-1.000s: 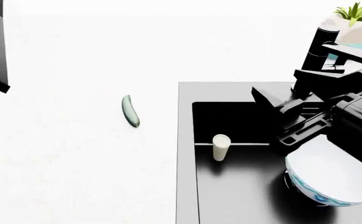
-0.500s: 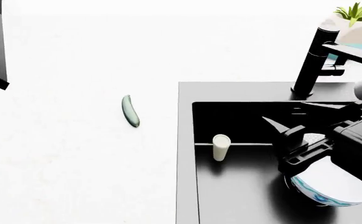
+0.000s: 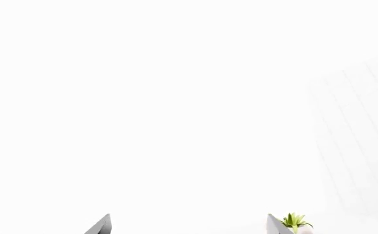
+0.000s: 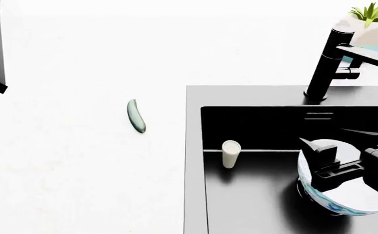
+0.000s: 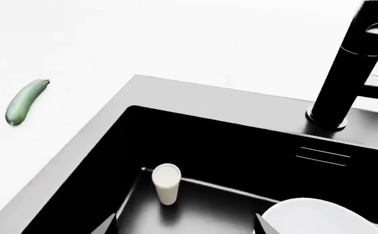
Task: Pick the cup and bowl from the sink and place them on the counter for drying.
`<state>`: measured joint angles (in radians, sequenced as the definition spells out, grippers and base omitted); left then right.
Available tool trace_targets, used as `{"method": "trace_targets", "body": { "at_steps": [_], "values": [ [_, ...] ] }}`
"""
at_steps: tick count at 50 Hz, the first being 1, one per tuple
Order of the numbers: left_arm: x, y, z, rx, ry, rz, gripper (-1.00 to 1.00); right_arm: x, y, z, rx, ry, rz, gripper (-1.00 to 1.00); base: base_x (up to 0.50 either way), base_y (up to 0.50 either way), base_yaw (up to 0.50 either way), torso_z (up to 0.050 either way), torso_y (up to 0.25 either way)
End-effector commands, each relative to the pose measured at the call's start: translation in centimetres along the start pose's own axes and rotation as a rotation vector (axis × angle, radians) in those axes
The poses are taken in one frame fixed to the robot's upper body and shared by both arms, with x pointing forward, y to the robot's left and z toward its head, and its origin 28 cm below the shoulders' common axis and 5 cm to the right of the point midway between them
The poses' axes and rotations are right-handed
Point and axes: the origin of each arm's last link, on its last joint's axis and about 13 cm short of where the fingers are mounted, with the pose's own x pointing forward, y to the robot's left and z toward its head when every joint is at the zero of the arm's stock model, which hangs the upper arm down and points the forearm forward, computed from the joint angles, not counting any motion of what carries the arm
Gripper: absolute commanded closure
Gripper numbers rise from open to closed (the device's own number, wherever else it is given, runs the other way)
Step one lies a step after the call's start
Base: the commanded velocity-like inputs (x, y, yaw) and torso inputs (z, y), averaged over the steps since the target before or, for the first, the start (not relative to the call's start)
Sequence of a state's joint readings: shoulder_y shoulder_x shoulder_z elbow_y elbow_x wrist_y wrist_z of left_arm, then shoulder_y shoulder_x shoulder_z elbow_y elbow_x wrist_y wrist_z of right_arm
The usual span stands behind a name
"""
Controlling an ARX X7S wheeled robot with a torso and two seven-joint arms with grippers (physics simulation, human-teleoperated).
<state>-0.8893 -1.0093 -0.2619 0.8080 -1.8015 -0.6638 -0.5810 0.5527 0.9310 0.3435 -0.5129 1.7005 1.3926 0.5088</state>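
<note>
Right gripper [image 4: 335,163] over bowl [image 4: 345,192] rim; cup [image 4: 231,153] well apart.

Glossy black sink [image 4: 254,195], smooth matt cream cup [image 4: 231,153], glazed white-lined bowl [image 4: 345,195], pale stone-like counter [image 4: 66,170]
</note>
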Motion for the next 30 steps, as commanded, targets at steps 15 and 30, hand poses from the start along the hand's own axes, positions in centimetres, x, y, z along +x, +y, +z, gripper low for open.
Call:
{"method": "trace_targets", "body": {
  "at_steps": [15, 30],
  "values": [
    [0.1, 0.0, 0.0, 0.001, 0.002, -0.001, -1.00, 0.3, -2.3, -1.8, 0.001, 0.112, -0.143, -1.00, 0.00, 0.00, 0.00, 0.000, 0.000],
    [0.0, 0.1, 0.0, 0.000, 0.004, 0.002, -1.00, 1.7, -3.3, -1.6, 0.000, 0.164, -0.199, -1.00, 0.00, 0.00, 0.00, 0.000, 0.000]
  ]
}}
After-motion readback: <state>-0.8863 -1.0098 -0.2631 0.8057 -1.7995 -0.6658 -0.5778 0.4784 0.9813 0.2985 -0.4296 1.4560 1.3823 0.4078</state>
